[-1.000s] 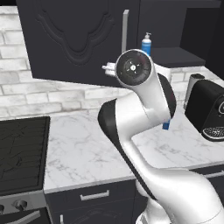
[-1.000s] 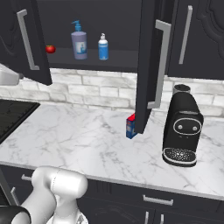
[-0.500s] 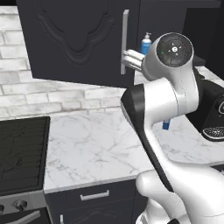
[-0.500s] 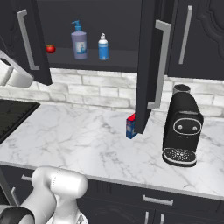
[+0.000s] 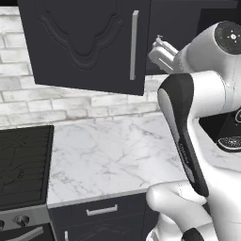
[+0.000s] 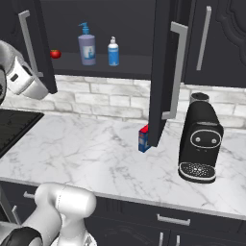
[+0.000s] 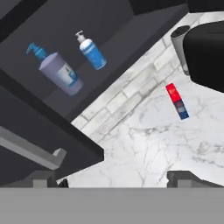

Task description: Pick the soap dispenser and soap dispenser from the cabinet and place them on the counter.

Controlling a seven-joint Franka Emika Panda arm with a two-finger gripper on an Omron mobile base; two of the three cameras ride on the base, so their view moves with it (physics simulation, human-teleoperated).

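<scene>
White arm's two-finger gripper [image 5: 160,52], risen since a second ago toward the dark charcoal cabinet [image 6: 129,65], approaches both shelved pump bottles [image 6: 87,45]; jaws open.

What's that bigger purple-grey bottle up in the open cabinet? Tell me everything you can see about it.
The larger soap dispenser is a greyish-purple pump bottle with a blue pump head and spout and a pale label with blue print on its front. It stands upright on the shelf of the open cabinet, apart from the small blue dispenser on one side and the red tomato on the other. Nothing grips it. The hand view shows it too, tilted by the camera.
</scene>
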